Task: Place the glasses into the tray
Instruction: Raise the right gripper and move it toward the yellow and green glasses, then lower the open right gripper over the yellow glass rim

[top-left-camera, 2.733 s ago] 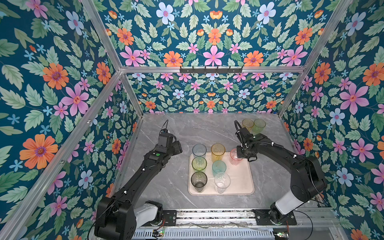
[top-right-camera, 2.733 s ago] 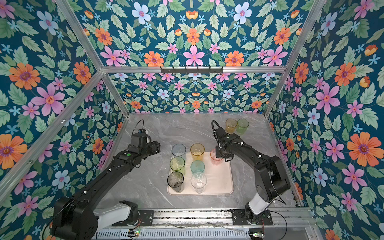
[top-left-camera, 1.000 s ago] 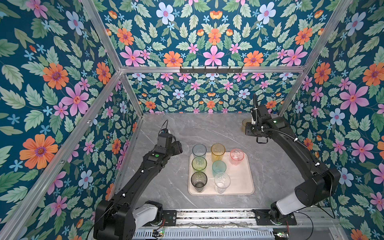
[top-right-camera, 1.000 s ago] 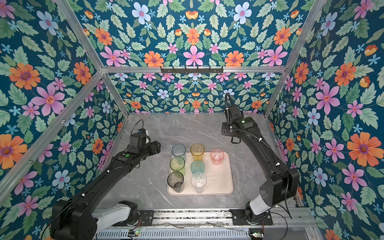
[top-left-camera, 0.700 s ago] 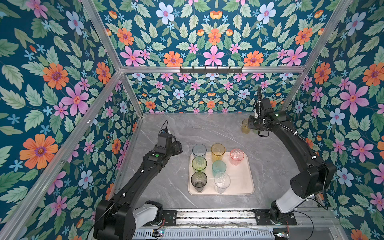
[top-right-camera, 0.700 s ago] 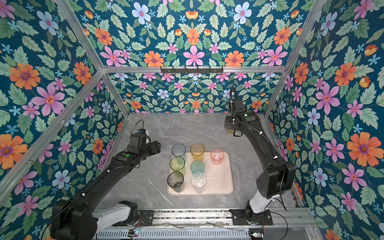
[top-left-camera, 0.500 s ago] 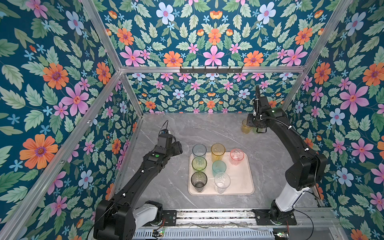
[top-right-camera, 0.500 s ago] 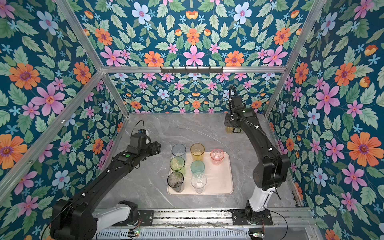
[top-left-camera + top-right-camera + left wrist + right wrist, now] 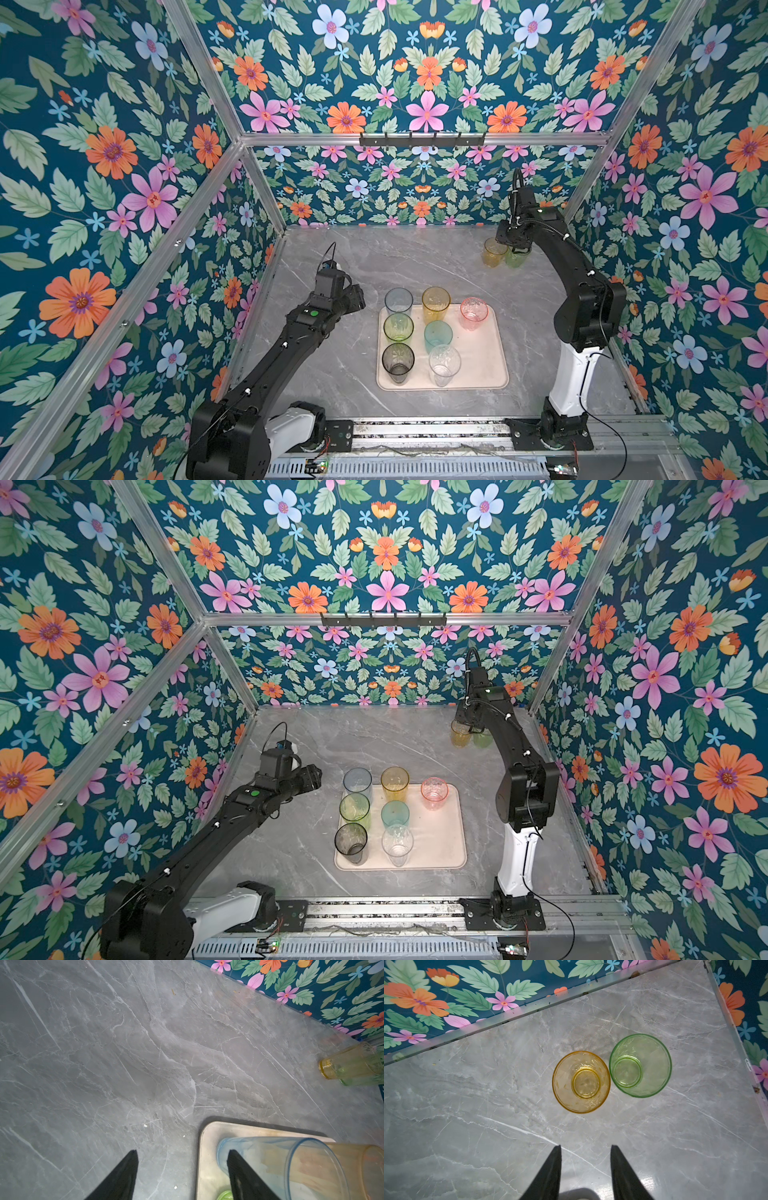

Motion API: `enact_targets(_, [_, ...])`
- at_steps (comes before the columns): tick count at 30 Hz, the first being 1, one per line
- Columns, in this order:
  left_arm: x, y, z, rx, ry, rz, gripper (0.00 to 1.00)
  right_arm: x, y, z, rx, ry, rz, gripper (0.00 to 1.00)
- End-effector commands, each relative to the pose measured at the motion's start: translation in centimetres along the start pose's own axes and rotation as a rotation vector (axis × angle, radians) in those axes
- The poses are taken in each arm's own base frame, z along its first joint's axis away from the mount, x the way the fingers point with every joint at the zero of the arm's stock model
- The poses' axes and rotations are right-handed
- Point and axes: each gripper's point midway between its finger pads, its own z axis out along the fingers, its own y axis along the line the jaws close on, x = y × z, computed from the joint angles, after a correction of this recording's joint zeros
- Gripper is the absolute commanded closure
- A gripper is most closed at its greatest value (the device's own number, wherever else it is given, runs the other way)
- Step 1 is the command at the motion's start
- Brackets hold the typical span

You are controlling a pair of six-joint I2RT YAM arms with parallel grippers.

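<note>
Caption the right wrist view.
Right gripper, jaws apart and empty, poised near the amber glass and green glass standing side by side on the table.

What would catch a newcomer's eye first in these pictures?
The loud floral walls enclose everything. Mid-table, seven coloured glasses stand on a cream tray. In the far right corner, the right gripper hovers open near a short amber glass and a green glass, side by side.

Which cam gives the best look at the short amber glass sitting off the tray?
Right wrist: short amber glass seen straight down, whole rim and base clear, beside the green glass. Both top views show it small, near the back wall. Left wrist catches it side-on at the frame edge.
</note>
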Motion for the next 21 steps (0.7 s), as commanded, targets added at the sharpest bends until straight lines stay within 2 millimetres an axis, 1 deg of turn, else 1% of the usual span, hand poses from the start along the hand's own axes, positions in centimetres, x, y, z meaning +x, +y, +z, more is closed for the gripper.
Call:
enact_targets(1, [-0.3,-0.1,0.1,0.002,-0.013,0.001,0.29,0.7,-0.4,0.9,0.010,0.044,0.020,0.60])
enact_targets(7, [-0.4,-0.1,0.2,0.003,-0.012,0.001,0.29,1.5,-2.1,2.9,0.042,0.096,0.100,0.61])
enact_targets(16, [-0.4,-0.1,0.2,0.002,-0.011,0.000,0.29,2.6,-2.7,4.6,0.044,0.134,0.129,0.61])
enact_targets(21, [-0.5,-0.2,0.1,0.004,-0.014,0.001,0.29,2.9,-2.7,5.3,0.036,0.145,0.136,0.61])
